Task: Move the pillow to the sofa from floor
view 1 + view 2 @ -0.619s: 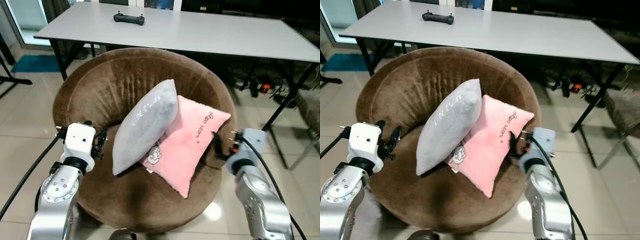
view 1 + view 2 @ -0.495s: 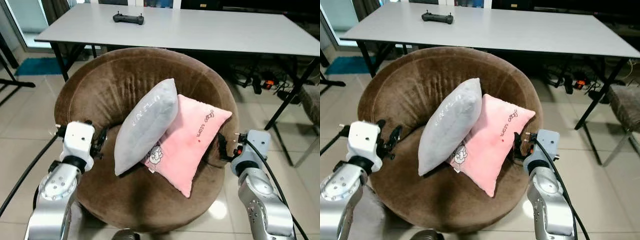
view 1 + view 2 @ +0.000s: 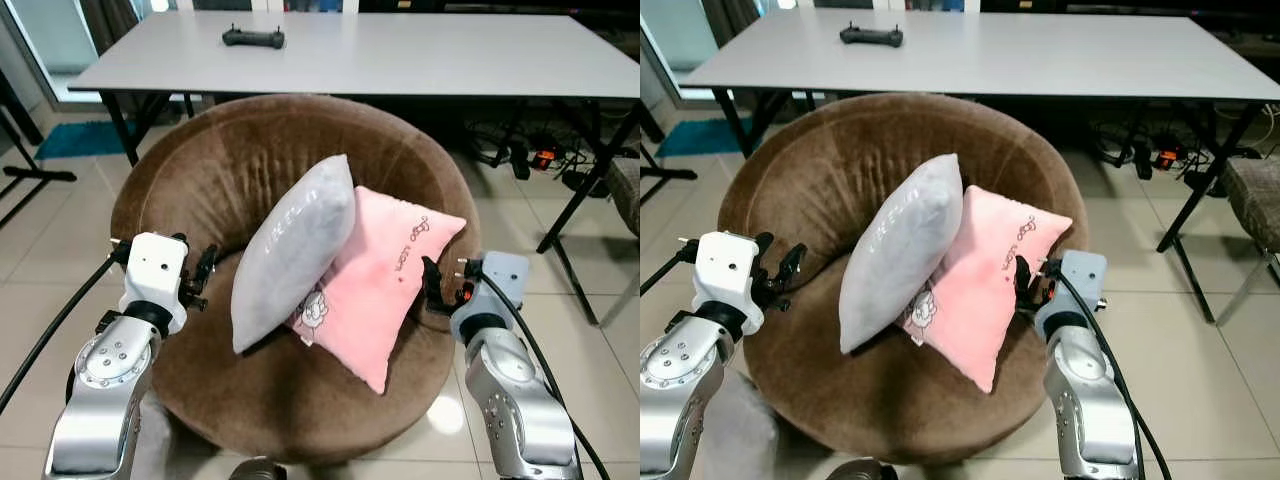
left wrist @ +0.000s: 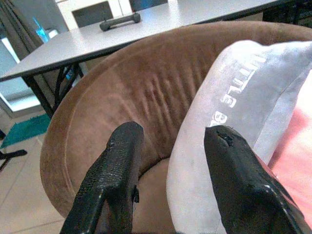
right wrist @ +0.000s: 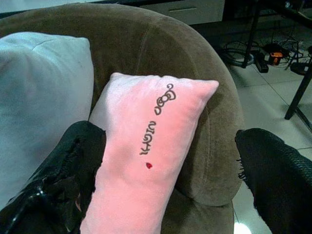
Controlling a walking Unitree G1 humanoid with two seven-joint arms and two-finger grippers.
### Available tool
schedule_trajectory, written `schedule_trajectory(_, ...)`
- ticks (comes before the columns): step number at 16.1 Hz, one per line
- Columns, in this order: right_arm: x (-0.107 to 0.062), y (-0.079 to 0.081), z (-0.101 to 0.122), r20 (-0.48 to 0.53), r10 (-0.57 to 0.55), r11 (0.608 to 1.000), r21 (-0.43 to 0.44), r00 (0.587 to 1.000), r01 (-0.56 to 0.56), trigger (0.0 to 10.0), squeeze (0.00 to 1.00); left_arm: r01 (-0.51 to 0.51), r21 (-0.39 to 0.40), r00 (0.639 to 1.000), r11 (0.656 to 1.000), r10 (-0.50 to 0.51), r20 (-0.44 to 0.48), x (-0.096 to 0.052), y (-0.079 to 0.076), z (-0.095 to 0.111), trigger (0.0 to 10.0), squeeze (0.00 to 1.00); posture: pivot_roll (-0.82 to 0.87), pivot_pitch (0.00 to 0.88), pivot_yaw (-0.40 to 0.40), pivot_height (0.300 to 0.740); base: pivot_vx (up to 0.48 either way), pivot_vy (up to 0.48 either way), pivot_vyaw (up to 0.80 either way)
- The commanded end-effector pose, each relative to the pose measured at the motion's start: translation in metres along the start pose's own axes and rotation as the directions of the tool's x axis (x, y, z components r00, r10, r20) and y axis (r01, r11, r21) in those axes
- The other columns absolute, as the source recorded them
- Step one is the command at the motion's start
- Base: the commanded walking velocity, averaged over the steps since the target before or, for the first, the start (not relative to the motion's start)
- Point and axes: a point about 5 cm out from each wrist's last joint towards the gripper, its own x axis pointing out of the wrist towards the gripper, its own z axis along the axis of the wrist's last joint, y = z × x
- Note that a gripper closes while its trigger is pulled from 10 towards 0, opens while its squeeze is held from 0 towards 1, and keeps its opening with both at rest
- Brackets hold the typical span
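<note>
Between your two grippers, grey pillow point(image 3: 292, 252) leans on pink pillow point(image 3: 380, 285), both on the brown sofa point(image 3: 220, 165). Left gripper point(image 4: 168, 183) and right gripper point(image 5: 170, 175) spread wide, holding nothing. Placement isn't done; grasping remains.

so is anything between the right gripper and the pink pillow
Nothing visible. The right gripper is open at the pink pillow, which lies in the sofa against the grey pillow.
</note>
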Motion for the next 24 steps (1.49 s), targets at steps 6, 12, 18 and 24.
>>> schedule_trajectory(6, 0.005, 0.005, 0.003, 0.002, 0.046, 0.998, -0.031, 0.999, -0.046, 10.0, 0.00, -0.027, -0.020, 1.000, 0.999, 0.027, -0.003, -0.001, 0.000, 0.002, 10.0, 0.00, 0.11, 0.000, -0.007, 0.740, -0.308, 0.000, 0.00)
schedule_trajectory(12, 0.004, 0.021, 0.005, -0.006, 0.176, 0.982, -0.071, 0.984, -0.176, 10.0, 0.00, -0.061, -0.019, 0.998, 0.998, 0.062, 0.001, 0.003, 0.006, 0.002, 10.0, 0.00, 0.09, 0.000, 0.003, 0.740, -0.101, 0.000, 0.21)
schedule_trajectory(18, 0.003, 0.023, 0.003, -0.020, 0.196, 0.979, -0.054, 0.980, -0.197, 10.0, 0.00, -0.061, -0.040, 0.998, 0.997, 0.061, 0.013, 0.003, 0.006, 0.004, 10.0, 0.00, 0.10, 0.000, 0.003, 0.740, 0.000, 0.000, 0.80)
schedule_trajectory(24, 0.005, 0.017, 0.003, -0.018, 0.146, 0.989, -0.011, 0.989, -0.147, 10.0, 0.00, -0.064, -0.051, 0.998, 0.997, 0.065, 0.013, 0.003, 0.006, 0.004, 10.0, 0.00, 0.10, 0.000, -0.004, 0.740, 0.000, 0.237, 0.40)
